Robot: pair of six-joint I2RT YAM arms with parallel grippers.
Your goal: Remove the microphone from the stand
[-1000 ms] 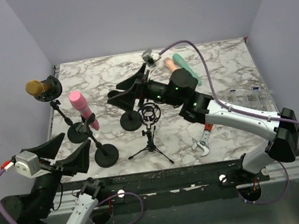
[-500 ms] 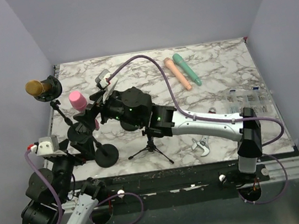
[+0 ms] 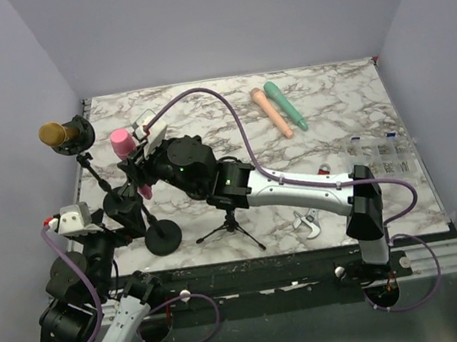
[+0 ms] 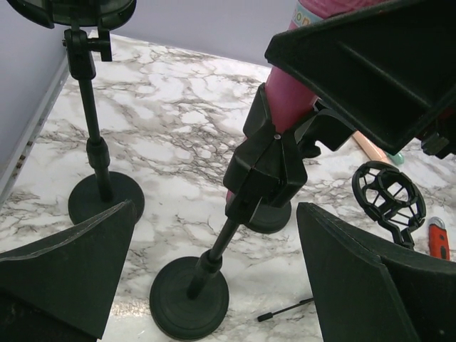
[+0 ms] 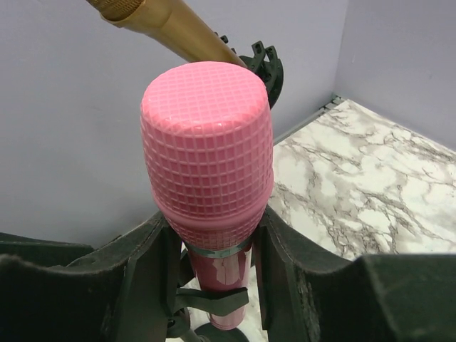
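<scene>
Mic (image 5: pixel 206 142) sits in stand clip (image 4: pixel 267 167) gripped by R jaws, below head; L jaws spread.

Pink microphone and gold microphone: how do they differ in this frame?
Colour: the pink microphone has a pink gridded head, while the gold microphone is gold. Pose: the pink one points steeply up, and the gold one leans further over. State: the right gripper grips the pink one just below its head, while nothing is at the gold one. Both sit clipped on black stands on the left side.
</scene>
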